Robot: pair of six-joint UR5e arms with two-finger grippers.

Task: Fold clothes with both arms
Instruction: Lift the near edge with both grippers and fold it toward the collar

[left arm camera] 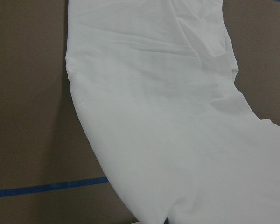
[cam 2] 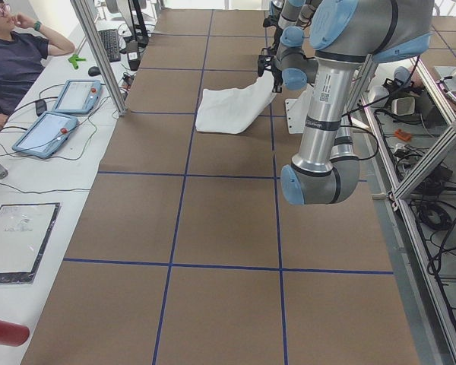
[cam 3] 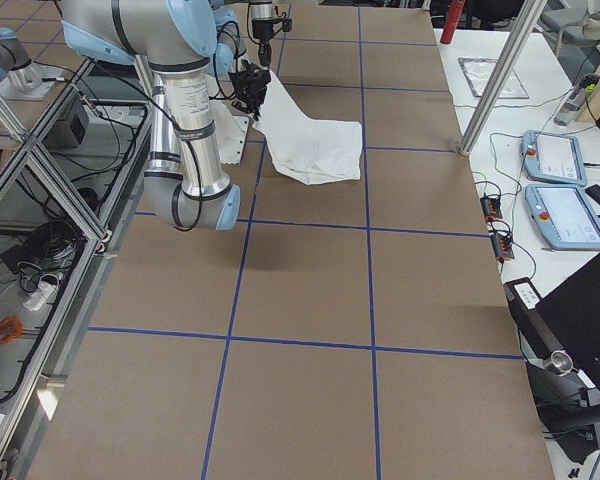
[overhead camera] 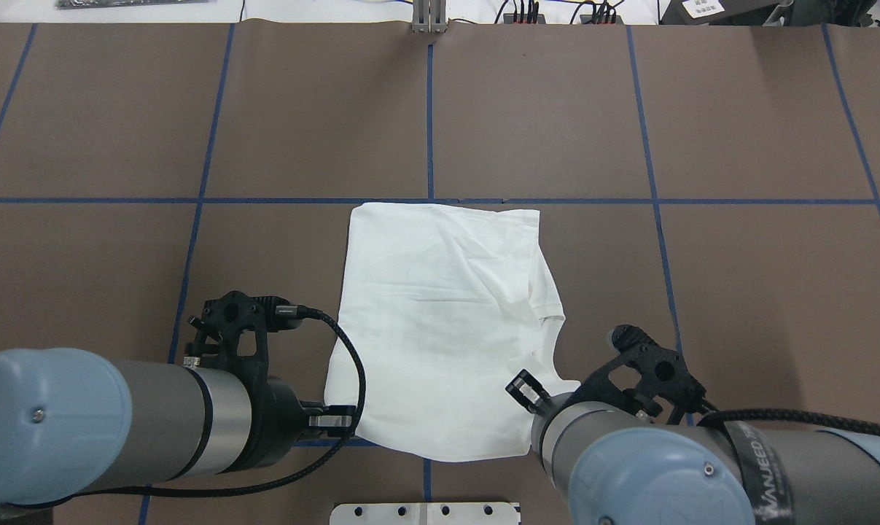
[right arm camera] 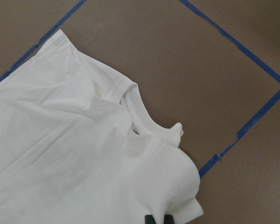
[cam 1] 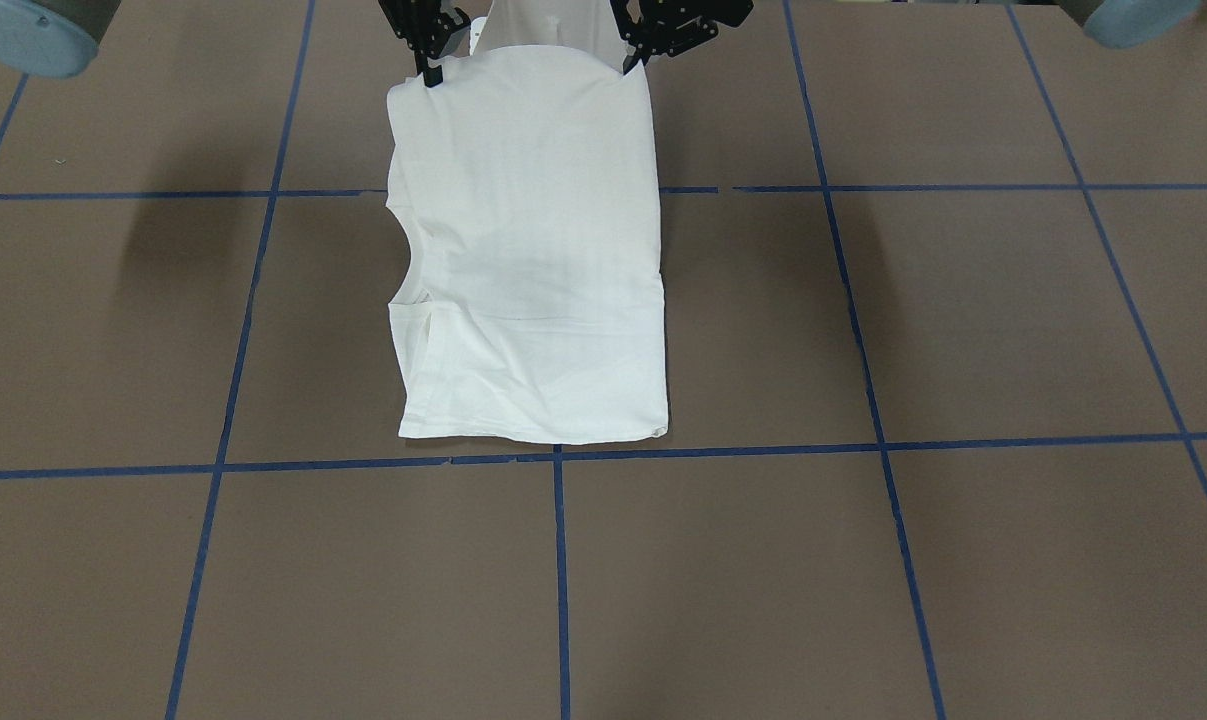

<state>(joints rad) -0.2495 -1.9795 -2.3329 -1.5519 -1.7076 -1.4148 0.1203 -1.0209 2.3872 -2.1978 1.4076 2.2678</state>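
The white shirt (overhead camera: pixel 440 328) is lying on the brown bench (overhead camera: pixel 702 109), a little toward 6 o'clock from the middle in the overhead view. Its far hem is resting flat at 12 o'clock, just beside a blue tape line (overhead camera: pixel 556 201). Its near edge is hanging lifted off the surface, so the cloth is sloping up toward the robot. The collar (right arm camera: pixel 144 116) is facing 3 o'clock in the overhead view, and a small label (right arm camera: pixel 134 131) is showing inside it.

The left arm (overhead camera: pixel 155 415) is coming in from 8 o'clock with its forearm lying almost level and its wrist pointing toward 3 o'clock at the shirt's near corner. The right arm (overhead camera: pixel 666 467) is reaching in from 4 o'clock, with its wrist angling toward 10 o'clock at the other near corner. From overhead both wrists are hiding their fingers.

In the front-facing view the left claw (cam 1: pixel 631 62) is pointing down at about 1 o'clock of the shirt. Its fingers are pressing together on the raised edge. The right claw (cam 1: pixel 431 75) is doing the same at about 11 o'clock, pinching the cloth with no gap showing. Between them the fabric is standing up in a loose fold. Each wrist camera is showing only a dark fingertip at 6 o'clock, with white cloth spreading away from it.
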